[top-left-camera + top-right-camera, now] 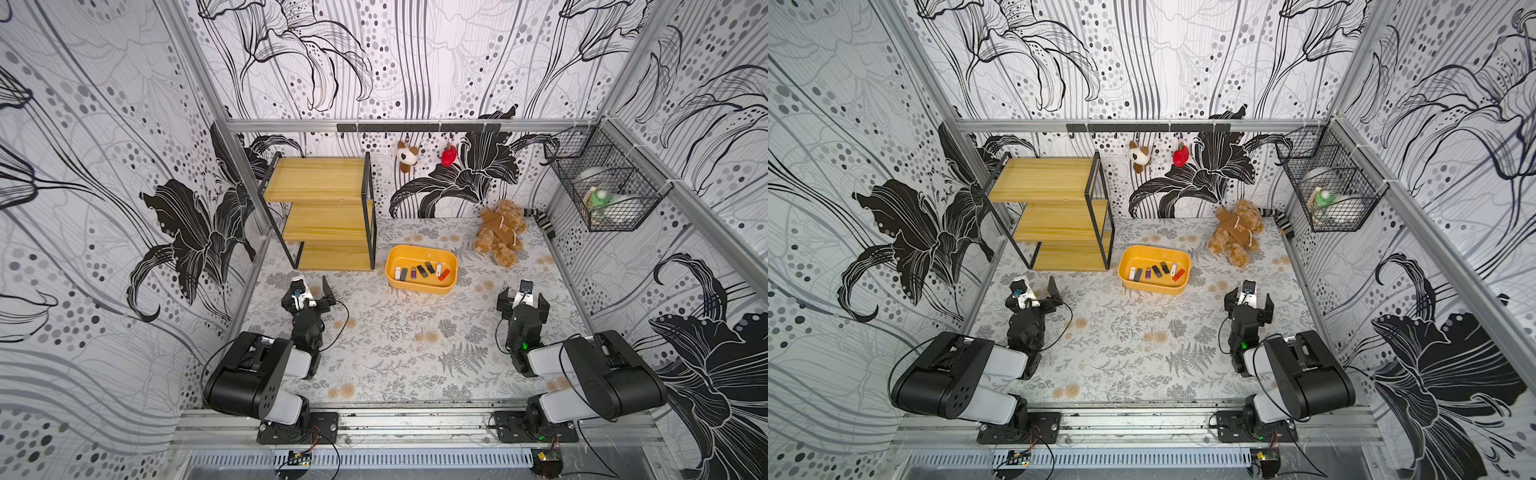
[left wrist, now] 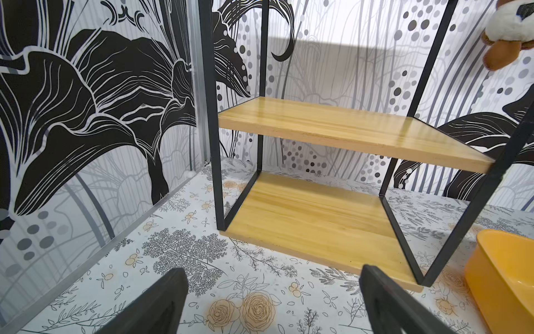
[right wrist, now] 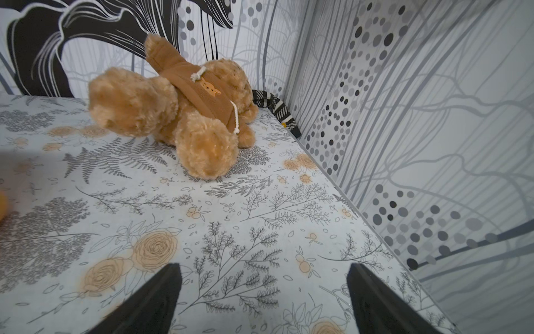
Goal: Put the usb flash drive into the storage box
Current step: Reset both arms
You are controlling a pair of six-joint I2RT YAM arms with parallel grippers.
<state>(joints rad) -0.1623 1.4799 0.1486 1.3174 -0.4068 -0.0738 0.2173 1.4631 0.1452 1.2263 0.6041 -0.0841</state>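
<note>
Usb flash drives (image 1: 422,271) inside yellow storage box (image 1: 415,287), any lettering illegibly small

A wooden shelf rack (image 1: 322,216) is standing at eleven o'clock, a teddy bear (image 1: 500,230) is lying at one, a wire basket (image 1: 602,183) is hanging at two.

Left wrist view — storage box (image 2: 497,277) cropped at the edge; wire basket (image 1: 619,218) out of view
</note>
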